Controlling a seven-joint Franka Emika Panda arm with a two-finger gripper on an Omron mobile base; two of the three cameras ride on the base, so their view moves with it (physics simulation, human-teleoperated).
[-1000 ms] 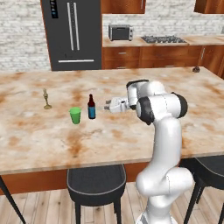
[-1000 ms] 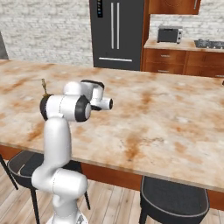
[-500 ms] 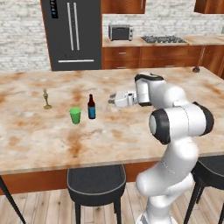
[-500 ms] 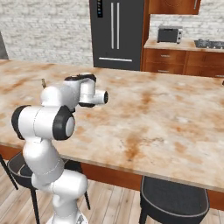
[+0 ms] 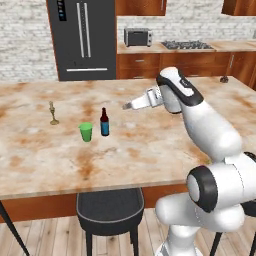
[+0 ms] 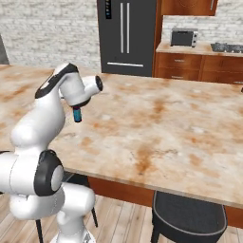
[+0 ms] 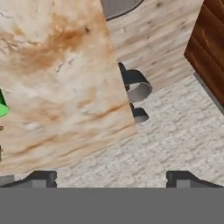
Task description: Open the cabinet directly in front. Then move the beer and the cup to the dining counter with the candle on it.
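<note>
On the dining counter stand the thin brass candle, the green cup and, just right of it, the dark beer with its blue label. My gripper hovers above the marble, right of the beer and apart from it, open and holding nothing. In the hand view its fingertips stand wide apart; that view looks past the counter's edge, with a sliver of the cup at the left. The beer's base peeks out behind my arm. Reddish wall cabinets hang far off; which is the cabinet I cannot tell.
Black round stools stand under the counter's near edge. A dark fridge, a toaster oven and a hob line the brick back wall.
The gripper has risen a little, away from the beer, and the arm has swung into a higher, more stretched pose. Beer, cup and candle have not moved.
</note>
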